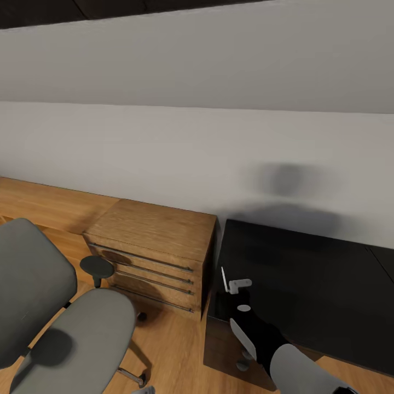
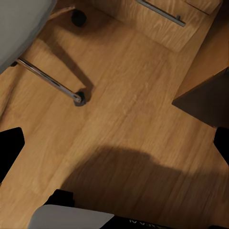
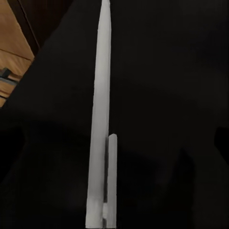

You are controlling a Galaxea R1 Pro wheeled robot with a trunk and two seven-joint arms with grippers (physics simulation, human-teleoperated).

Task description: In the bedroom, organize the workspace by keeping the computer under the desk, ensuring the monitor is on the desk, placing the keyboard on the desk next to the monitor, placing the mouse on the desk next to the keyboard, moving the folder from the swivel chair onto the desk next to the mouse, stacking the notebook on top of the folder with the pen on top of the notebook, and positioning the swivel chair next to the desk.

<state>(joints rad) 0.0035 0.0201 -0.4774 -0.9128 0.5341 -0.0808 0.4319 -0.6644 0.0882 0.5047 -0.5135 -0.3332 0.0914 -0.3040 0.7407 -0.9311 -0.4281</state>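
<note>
1. The robot's right gripper hangs over the near left corner of a black desk set against a pale wall, with a thin white pen lying beneath its open fingers.
2. In the right wrist view the pen runs as a long pale sliver along the gripper's line, with the dark desk top behind it. The fingers are spread on either side of the pen, though they are largely lost in the dark.
3. The grey swivel chair stands on the wooden floor to the left of the desk, its backrest turned toward the camera and one round armrest showing beside the seat.
4. A wooden chest of drawers sits between chair and desk, just beside the desk's left end.
5. The left wrist camera looks down at the floor, a chrome chair leg with its caster, and the drawer front. The left gripper's fingers are spread.
</note>
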